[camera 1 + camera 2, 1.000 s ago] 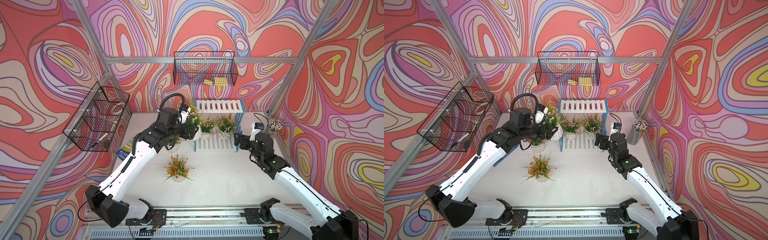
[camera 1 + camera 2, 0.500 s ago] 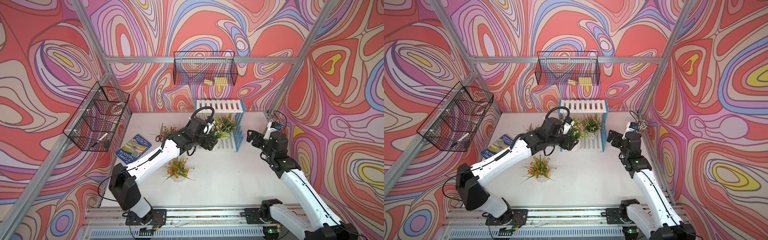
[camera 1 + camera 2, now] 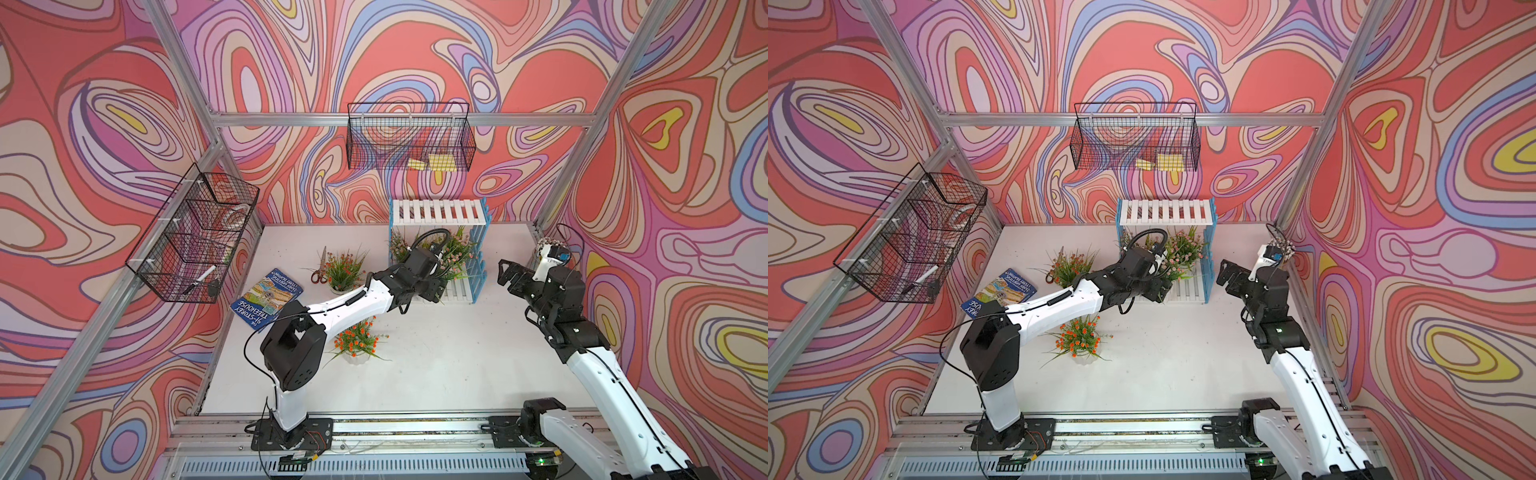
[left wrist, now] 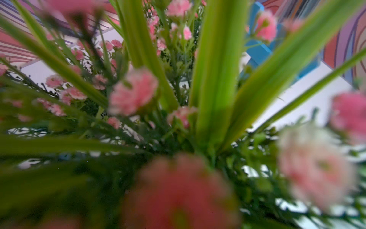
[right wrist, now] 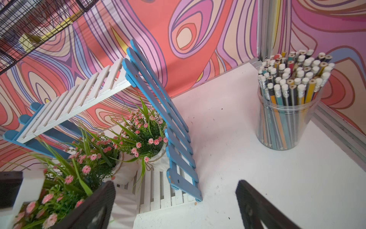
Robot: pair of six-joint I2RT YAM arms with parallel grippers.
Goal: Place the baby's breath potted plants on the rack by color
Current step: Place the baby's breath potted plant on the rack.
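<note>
Progress check: one pink plant [image 5: 142,138] and a second pink plant [image 5: 95,150] are already sitting side by side on the lower shelf of the rack [image 3: 440,212], which is standing at the far edge of the table [image 3: 457,365]. The left fingers [image 3: 434,291] are poking in at the front of that same shelf, held wide apart around something. Going by the blooms crowding the left wrist view, I'd say they're gripping the third pink plant [image 5: 49,198] (its pot is hidden, so I can't tell if it's touching the slats). The right fingers [image 5: 95,206] are spread wide with nothing in them, hanging just off the rack's right side, near the pencil cup [image 5: 287,111] in the far right corner.

What's left is the orange pair. One orange plant [image 3: 345,270] is waiting toward the far edge, left of the rack. The other orange plant [image 3: 357,338] is sitting mid-table beside the left arm. The top shelf is standing bare, so I'm guessing they're going there.
</note>
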